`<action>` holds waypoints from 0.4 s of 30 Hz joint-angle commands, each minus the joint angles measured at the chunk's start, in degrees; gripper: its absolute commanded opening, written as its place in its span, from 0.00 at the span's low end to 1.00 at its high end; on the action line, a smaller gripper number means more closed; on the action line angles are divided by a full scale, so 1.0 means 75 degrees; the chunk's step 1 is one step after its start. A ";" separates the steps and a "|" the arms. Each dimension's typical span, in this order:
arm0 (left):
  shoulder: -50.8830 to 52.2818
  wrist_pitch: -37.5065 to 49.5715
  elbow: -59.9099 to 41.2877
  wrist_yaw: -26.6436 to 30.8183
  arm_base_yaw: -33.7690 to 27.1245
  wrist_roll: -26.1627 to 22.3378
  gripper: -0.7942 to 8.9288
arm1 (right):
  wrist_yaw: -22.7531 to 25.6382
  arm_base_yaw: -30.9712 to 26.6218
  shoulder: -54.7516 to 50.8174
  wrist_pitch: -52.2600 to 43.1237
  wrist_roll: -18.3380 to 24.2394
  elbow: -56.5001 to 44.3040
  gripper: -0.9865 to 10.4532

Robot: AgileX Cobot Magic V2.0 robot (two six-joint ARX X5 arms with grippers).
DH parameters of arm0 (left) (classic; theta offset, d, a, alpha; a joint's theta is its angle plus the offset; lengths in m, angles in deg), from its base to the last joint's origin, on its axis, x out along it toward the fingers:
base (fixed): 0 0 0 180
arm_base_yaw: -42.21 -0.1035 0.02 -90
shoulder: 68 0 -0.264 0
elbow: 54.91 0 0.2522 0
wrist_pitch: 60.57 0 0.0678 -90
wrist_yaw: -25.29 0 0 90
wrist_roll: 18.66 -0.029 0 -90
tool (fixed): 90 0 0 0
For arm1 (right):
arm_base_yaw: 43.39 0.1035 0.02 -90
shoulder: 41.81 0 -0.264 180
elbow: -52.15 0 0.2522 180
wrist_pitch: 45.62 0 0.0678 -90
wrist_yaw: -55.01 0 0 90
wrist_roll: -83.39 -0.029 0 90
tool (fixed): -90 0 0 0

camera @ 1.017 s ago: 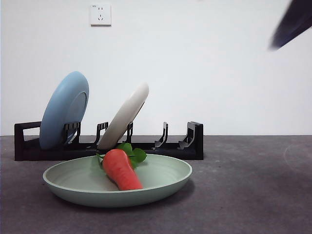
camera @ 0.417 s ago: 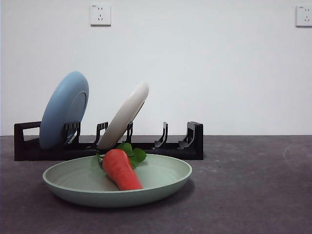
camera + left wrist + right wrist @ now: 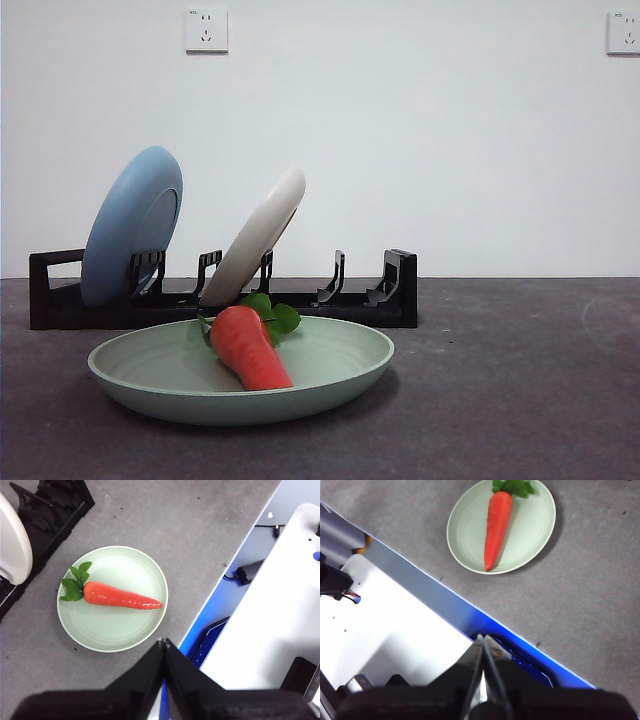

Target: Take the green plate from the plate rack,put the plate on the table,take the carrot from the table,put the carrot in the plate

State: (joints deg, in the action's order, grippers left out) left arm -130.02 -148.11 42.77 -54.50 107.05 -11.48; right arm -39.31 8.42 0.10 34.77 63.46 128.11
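Observation:
The green plate (image 3: 330,372) lies flat on the table (image 3: 500,400) in front of the plate rack (image 3: 395,290). The carrot (image 3: 246,345) lies in the plate, leaves toward the rack. The left wrist view shows the plate (image 3: 120,625) and the carrot (image 3: 120,595) from high above. So does the right wrist view, with plate (image 3: 530,530) and carrot (image 3: 496,522). My left gripper (image 3: 163,643) is shut and empty, held high near the table's edge. My right gripper (image 3: 482,638) is shut and empty, high over the table's edge. Neither gripper shows in the front view.
A light blue plate (image 3: 130,225) and a cream-white plate (image 3: 255,235) lean in the rack's left slots. The rack's right slots hold nothing. White equipment and cables lie beyond the table's edge (image 3: 280,595).
The dark arm at the front view's top right corner one second ago has moved out of view. The plate and the carrot have not moved.

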 commanded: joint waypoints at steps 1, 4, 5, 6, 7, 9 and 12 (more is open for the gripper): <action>-0.0006 0.0003 -0.0023 0.0020 0.0006 0.0047 0.08 | 0.0026 0.0023 -0.0058 -0.0020 0.0023 -0.0017 0.09; -0.0006 0.0006 -0.0023 0.0020 0.0006 0.0047 0.08 | 0.0026 0.0023 -0.0090 -0.0017 0.0023 -0.0017 0.09; -0.0006 0.0012 -0.0023 0.0023 0.0006 0.0047 0.08 | 0.0026 0.0023 -0.0099 -0.0020 0.0023 -0.0017 0.09; -0.0006 0.0023 -0.0026 -0.0015 0.0015 0.0044 0.08 | 0.0026 0.0023 -0.0099 -0.0017 0.0023 -0.0017 0.09; -0.0003 0.0073 -0.0026 0.0023 0.0006 0.0044 0.08 | 0.0026 0.0020 -0.0099 -0.0017 0.0023 -0.0017 0.09; 0.0102 0.0248 -0.0026 0.0236 -0.0122 -0.0134 0.08 | 0.0023 0.0023 -0.0099 -0.0017 0.0023 -0.0017 0.09; 0.0350 0.1166 -0.0050 0.0382 -0.0755 -0.1425 0.08 | 0.0026 0.0020 -0.0099 -0.0017 0.0023 -0.0017 0.09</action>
State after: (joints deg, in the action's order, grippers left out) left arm -128.75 -142.64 42.73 -52.14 103.47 -14.85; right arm -39.28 8.42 -0.53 34.79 63.46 128.11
